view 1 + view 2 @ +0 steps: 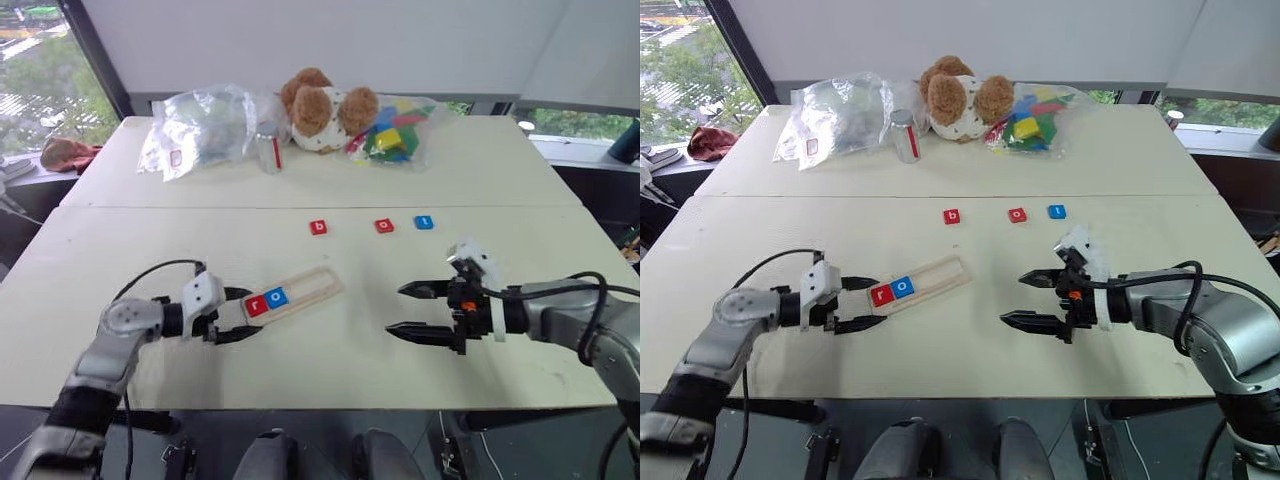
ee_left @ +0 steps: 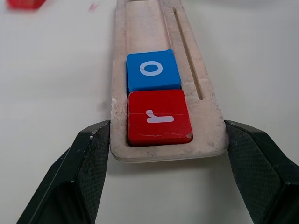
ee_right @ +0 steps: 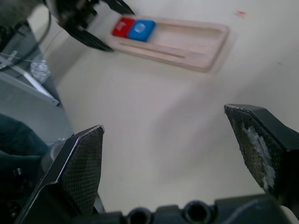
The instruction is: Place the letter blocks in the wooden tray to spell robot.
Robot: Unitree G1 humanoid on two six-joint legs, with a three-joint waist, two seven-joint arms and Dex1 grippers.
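Left wrist view: the left gripper [image 2: 168, 149] clamps the wooden tray [image 2: 210, 135] across its near end (r, o seated). Red b block [image 1: 318, 227] lies beyond, a bit farther from the right gripper [image 1: 420, 310], whose jaws gape, empty.

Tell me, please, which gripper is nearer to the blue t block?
Right. The right gripper hovers open just in front of the blue t block; the left gripper is across the table, its jaws around the wooden tray end.
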